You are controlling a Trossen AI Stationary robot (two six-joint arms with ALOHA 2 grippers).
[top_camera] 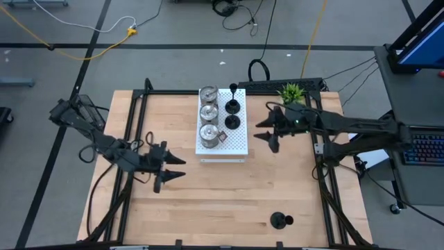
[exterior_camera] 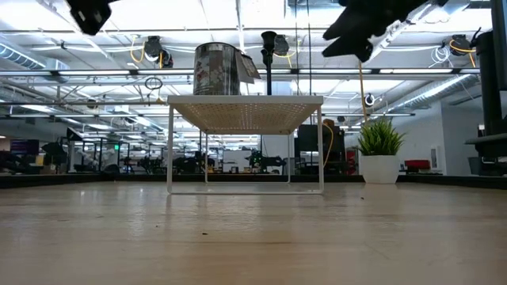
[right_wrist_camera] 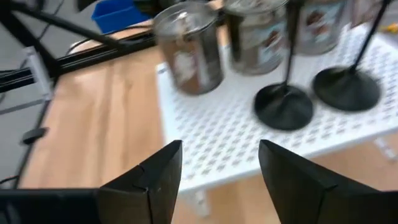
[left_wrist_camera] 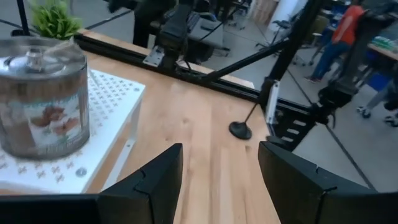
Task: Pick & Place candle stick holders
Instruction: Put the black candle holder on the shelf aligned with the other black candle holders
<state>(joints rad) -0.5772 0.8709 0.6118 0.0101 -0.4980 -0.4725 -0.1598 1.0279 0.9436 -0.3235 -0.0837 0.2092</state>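
One black holder (top_camera: 280, 221) stood alone on the worktop (top_camera: 222, 194); left gripper (top_camera: 175, 168) and right gripper (top_camera: 267, 129) were both released and empty, and the right one should descend squarely over its stem.

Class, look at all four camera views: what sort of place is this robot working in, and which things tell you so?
Probably a robotics lab or open workshop: a wooden table on a bare floor strewn with cables, exposed ceiling lights and pipes overhead, and a keyboard beside the rig.
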